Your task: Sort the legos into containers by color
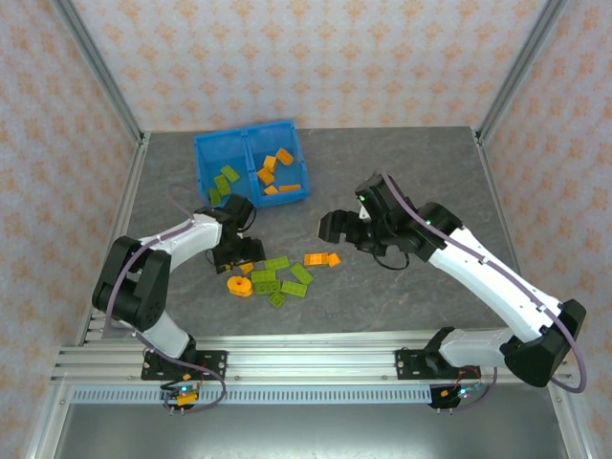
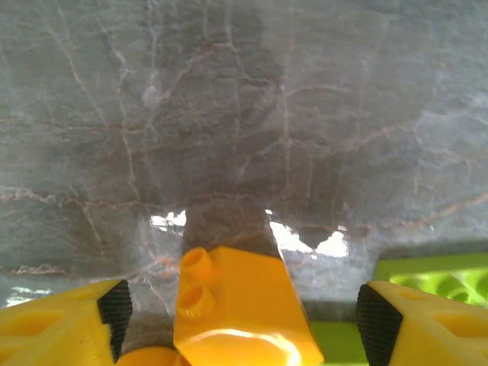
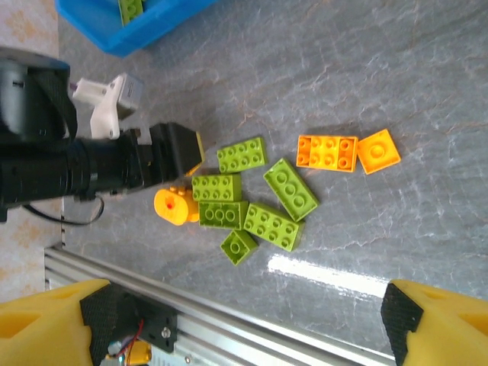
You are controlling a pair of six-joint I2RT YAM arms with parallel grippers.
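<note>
My left pincer [image 2: 245, 311] stands wide about an orange brick [image 2: 240, 293] that is clear of both pads [image 2: 114, 305], its studs turned toward one; its long axis I cannot tell. My right pincer [image 3: 248, 316] gapes empty beside the loose legos [image 3: 259, 198] on the worktop [image 3: 427, 91]. Farthest, the blue bin [image 1: 220, 135] holds green bricks [image 1: 227, 180] left, orange bricks [image 1: 277, 167] right.

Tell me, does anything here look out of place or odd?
Nothing is broken or missorted. The bin holds green bricks in its left half and orange bricks in its right. The unsorted pile on the table just lies jumbled, colours mixed.
</note>
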